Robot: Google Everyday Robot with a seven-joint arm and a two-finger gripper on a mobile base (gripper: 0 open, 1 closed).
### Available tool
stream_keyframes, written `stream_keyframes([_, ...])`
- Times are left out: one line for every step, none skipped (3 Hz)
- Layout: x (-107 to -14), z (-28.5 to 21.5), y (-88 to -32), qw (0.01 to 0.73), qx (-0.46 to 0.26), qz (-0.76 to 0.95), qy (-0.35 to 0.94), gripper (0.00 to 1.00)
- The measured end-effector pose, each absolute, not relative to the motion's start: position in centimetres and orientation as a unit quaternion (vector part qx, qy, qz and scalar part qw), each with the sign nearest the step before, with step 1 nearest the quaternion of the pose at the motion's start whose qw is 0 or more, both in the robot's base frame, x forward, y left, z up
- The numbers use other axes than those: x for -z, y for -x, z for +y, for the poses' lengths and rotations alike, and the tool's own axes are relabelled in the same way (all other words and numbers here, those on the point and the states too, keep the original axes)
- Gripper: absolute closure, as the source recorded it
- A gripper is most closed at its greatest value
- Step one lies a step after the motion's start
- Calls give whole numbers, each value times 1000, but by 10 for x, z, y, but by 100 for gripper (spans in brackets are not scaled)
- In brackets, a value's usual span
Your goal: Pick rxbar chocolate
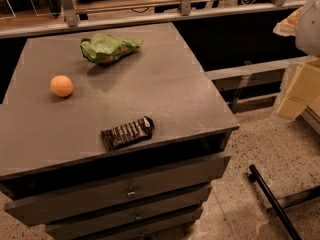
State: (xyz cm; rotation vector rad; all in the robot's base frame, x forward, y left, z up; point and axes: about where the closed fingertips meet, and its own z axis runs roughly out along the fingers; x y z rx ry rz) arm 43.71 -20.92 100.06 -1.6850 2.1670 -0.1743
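Note:
The rxbar chocolate [127, 132] is a flat dark bar with pale lettering. It lies near the front edge of the grey cabinet top [165, 84], a little right of the middle. My gripper [295, 101] shows as a pale yellowish shape at the right edge of the view. It is off the cabinet, well to the right of the bar and holding nothing that I can see. White arm parts [309, 21] rise above it.
An orange ball [61, 86] sits on the left of the cabinet top. A wrinkly green snack bag [107, 48] lies at the back. Drawers [130, 191] are below the top. A black bar [272, 204] lies on the speckled floor to the right. A rail [150, 16] runs behind.

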Motion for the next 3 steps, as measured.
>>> stream_keyframes([-1001, -209, -437, 194, 62, 773, 601, 0])
stream_keyframes([-989, -186, -446, 201, 40, 757, 621, 0])
stream_keyframes([-967, -127, -460, 208, -3, 711, 671, 0])
